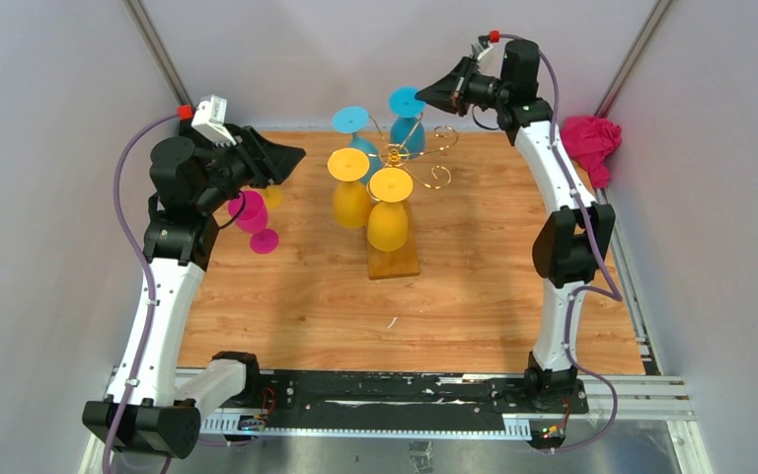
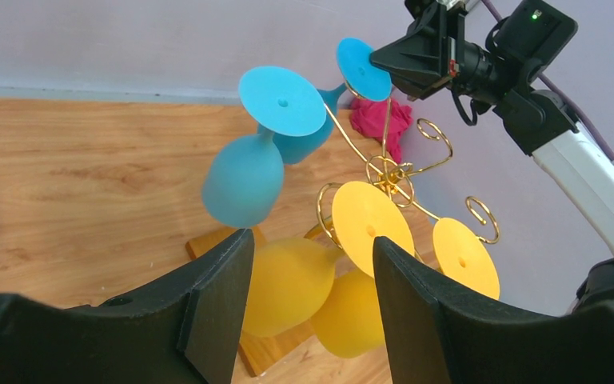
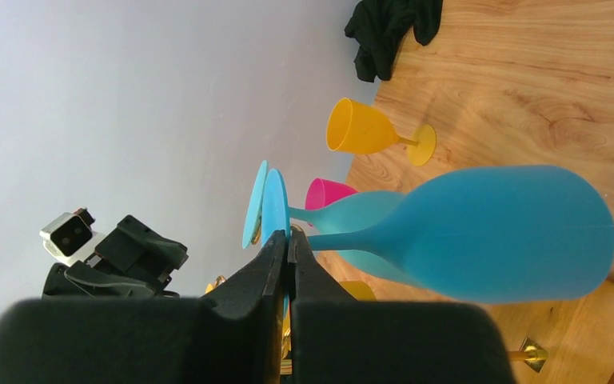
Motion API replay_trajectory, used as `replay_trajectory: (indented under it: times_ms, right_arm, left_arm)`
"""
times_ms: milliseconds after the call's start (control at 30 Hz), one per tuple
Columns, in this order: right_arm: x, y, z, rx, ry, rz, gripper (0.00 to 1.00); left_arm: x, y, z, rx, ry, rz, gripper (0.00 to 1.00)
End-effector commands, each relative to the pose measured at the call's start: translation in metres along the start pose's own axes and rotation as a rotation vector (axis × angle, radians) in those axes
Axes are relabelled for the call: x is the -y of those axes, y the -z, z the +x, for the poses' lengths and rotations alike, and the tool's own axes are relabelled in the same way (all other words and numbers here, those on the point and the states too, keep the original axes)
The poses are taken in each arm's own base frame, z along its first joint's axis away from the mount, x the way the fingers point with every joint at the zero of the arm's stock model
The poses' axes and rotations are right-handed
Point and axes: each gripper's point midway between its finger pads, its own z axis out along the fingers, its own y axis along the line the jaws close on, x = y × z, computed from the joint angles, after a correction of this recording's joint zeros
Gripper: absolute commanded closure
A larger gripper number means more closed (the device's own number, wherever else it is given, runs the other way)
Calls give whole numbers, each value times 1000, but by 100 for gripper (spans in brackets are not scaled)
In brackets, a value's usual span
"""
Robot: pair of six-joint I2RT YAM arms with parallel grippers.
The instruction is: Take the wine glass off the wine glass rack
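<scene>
The wine glass rack (image 1: pixel 396 155) is gold scrolled wire on a wooden base (image 1: pixel 395 263), with two blue and two yellow glasses hanging upside down. My right gripper (image 1: pixel 426 96) is at the rack's far right arm, shut on the rim of the foot (image 3: pixel 274 204) of the blue wine glass (image 3: pixel 496 236); its jaws pinch the thin disc edge-on. In the left wrist view, the right gripper's tips (image 2: pixel 384 60) meet that foot (image 2: pixel 358 68). My left gripper (image 2: pixel 312 240) hovers open left of the rack, with nothing between its fingers.
A pink glass (image 1: pixel 252 212) and a yellow glass (image 3: pixel 364 128) stand on the table at the left, near the left arm. A pink cloth (image 1: pixel 592 143) sits at the right wall. A dark cloth (image 3: pixel 392 28) lies at the table's far end in the right wrist view.
</scene>
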Motion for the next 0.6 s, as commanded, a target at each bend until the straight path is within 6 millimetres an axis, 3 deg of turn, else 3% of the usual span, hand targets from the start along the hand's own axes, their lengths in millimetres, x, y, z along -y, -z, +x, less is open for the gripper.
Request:
replay_trajectory:
  times_ms: [0, 267, 567]
  right_arm:
    - [2, 10, -7, 14, -17, -8, 100]
    - [-17, 23, -11, 44, -43, -75, 100]
    - [-43, 38, -1, 32, -8, -103, 100]
  left_arm:
    - [0, -1, 6, -12, -4, 8, 38]
    - [-3, -4, 9, -19, 12, 8, 39]
    - [-4, -6, 12, -27, 21, 8, 39]
